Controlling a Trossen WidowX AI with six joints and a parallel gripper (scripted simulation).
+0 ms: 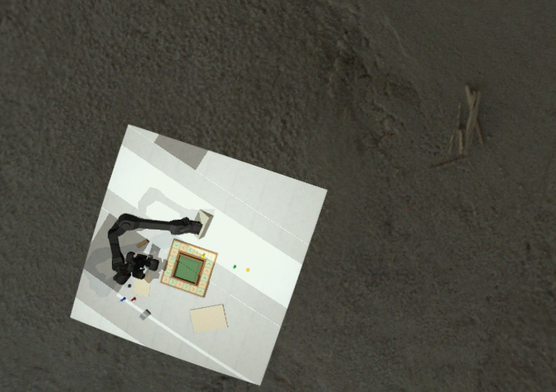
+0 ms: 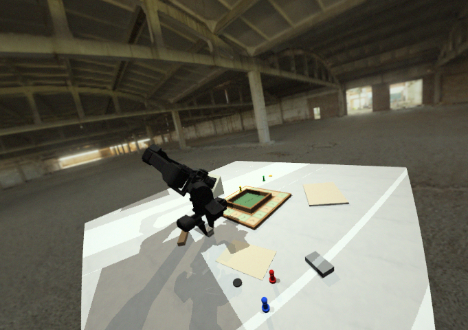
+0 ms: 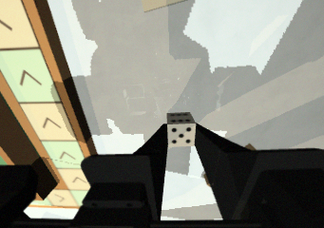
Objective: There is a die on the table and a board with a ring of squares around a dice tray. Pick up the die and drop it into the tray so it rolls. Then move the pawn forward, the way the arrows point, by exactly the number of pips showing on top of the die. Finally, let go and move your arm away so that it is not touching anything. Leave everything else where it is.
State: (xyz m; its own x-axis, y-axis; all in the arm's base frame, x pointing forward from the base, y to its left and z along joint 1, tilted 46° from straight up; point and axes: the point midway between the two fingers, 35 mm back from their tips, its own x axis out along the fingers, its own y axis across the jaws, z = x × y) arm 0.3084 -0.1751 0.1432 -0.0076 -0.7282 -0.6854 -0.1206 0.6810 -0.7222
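The white die (image 3: pixel 181 134) sits between my fingertips, with five pips on the side facing the wrist camera. My gripper (image 3: pixel 179 126) (image 2: pixel 205 231) (image 1: pixel 153 264) is shut on it, low over the table just beside the board's near edge. The board (image 2: pixel 277 198) (image 1: pixel 165 273) (image 3: pixel 36 71) has a ring of arrow squares around a green dice tray (image 2: pixel 249 199) (image 1: pixel 187 269). A small yellow pawn (image 2: pixel 240 188) (image 1: pixel 203 254) stands on a square at the board's far side. Whether the die still touches the table I cannot tell.
A wooden block (image 2: pixel 182 238) lies by the gripper. Two tan cards (image 2: pixel 247 258) (image 2: pixel 324 193), a grey block (image 2: pixel 319 263), a black disc (image 2: pixel 237 282), red (image 2: pixel 272 276), blue (image 2: pixel 264 304) and green (image 2: pixel 263 178) pawns lie around. A pale wedge (image 1: pixel 204 222) stands behind the board.
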